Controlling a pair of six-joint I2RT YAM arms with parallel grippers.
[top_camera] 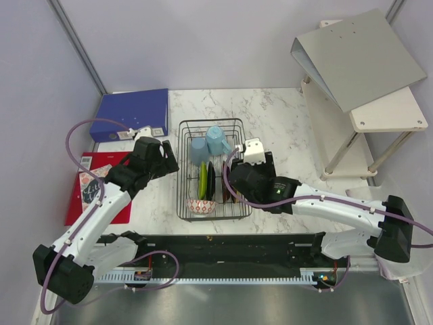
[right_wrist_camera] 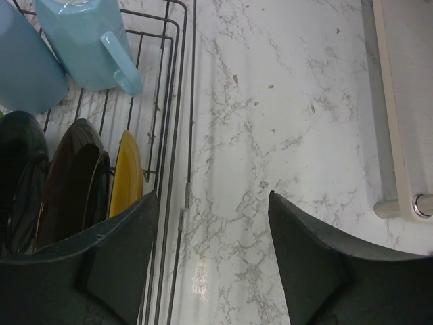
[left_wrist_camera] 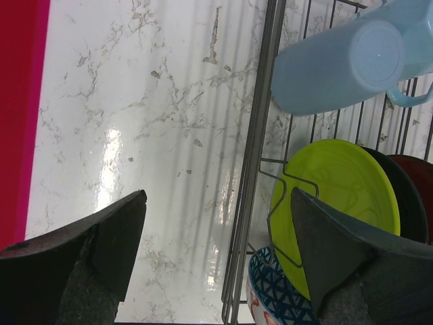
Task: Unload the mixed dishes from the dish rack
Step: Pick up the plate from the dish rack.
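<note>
Two arms flank the dish rack (top_camera: 211,122), the left gripper (top_camera: 164,157) at its 9 o'clock, the right gripper (top_camera: 235,177) at 3 o'clock, jaws spread, empty. Inside sit cups (top_camera: 217,139), plates (top_camera: 203,181) and a bowl (top_camera: 201,205); unloading looks unstarted. Next: straddle one plate's rim, then close.

Illumination is bright, diffuse and overhead in all three views. The glossy marble table (left_wrist_camera: 155,81) carries one soft glare patch in each wrist view. The dish rack (left_wrist_camera: 260,135) wires cast faint striped shadows across the table in the left wrist view. The top view is evenly lit and sharp.
</note>
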